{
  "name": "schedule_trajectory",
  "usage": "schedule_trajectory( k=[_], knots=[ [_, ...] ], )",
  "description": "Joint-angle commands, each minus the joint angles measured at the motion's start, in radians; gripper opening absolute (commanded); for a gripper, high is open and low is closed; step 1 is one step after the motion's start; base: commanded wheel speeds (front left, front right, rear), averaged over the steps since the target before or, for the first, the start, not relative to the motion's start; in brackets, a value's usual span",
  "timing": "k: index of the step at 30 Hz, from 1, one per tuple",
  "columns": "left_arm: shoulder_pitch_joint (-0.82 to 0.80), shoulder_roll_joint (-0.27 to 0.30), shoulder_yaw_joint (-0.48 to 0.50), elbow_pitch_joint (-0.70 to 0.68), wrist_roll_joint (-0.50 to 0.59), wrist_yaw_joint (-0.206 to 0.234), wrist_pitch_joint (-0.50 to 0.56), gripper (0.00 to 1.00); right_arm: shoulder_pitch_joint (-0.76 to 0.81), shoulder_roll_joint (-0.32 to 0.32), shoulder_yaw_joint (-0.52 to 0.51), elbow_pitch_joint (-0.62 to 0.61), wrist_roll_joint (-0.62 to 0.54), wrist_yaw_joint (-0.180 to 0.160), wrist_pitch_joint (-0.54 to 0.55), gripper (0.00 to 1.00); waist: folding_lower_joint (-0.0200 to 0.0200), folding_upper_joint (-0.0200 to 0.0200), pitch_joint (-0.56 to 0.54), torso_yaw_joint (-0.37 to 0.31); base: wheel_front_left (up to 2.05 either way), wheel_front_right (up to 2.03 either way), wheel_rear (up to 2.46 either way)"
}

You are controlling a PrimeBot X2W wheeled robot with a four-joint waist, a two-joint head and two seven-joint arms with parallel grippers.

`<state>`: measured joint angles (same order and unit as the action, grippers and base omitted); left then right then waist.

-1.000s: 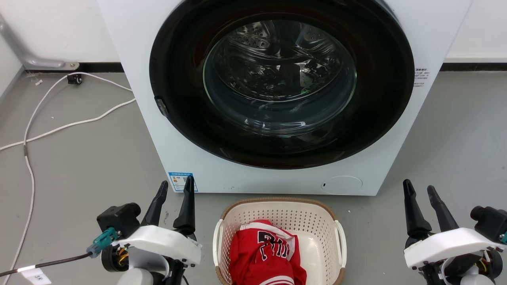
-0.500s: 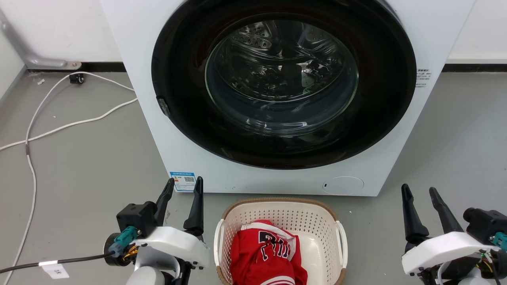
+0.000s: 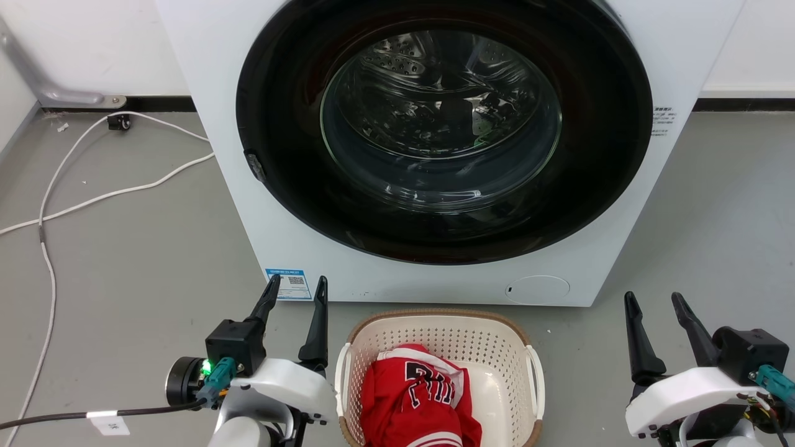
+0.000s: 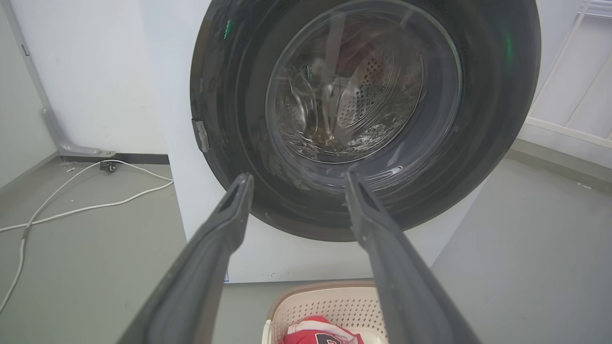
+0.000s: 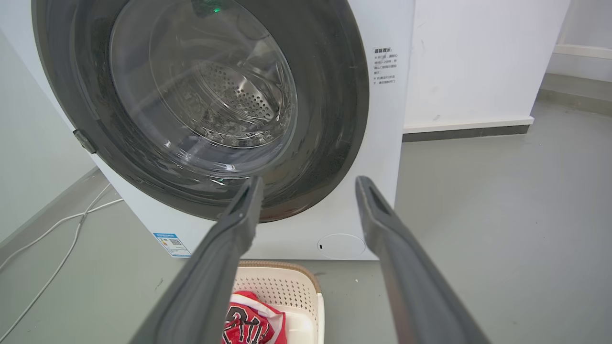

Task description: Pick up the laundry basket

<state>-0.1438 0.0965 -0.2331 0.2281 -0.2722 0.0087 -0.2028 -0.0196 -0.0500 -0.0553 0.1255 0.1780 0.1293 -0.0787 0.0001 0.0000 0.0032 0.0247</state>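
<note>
I read this as a laundry corner in a bare utility room: front-load washer (image 3: 441, 143) on grey floor (image 3: 124, 267), plain white wall (image 3: 93, 49), loose white cable (image 3: 152, 185), laundry basket (image 3: 435, 335) holding a red jersey (image 3: 410, 397).

I see the laundry basket (image 3: 440, 347) at the bottom centre of my head view: cream, perforated walls, brown woven-look rim, white side handles, sitting upright, cropped by the lower edge.

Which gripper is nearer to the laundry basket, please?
Left. The left gripper sits close beside the laundry basket; the right gripper is clearly farther off on the other side.
</note>
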Motion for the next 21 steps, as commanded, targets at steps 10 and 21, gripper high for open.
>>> schedule_trajectory(
  k=[10,21],
  knots=[
    [-0.021,-0.001,-0.018,0.012,0.086,0.007,-0.028,1.00,0.010,-0.001,0.009,-0.011,-0.081,0.002,-0.024,1.00,-0.0001,0.0000,0.001,0.006,0.00,0.00,0.00],
    [-0.021,-0.012,-0.013,0.020,0.133,0.003,-0.049,1.00,0.005,-0.001,0.007,0.006,-0.099,0.001,-0.045,1.00,-0.0001,0.0000,0.000,0.010,0.00,0.00,0.00]
  ],
)
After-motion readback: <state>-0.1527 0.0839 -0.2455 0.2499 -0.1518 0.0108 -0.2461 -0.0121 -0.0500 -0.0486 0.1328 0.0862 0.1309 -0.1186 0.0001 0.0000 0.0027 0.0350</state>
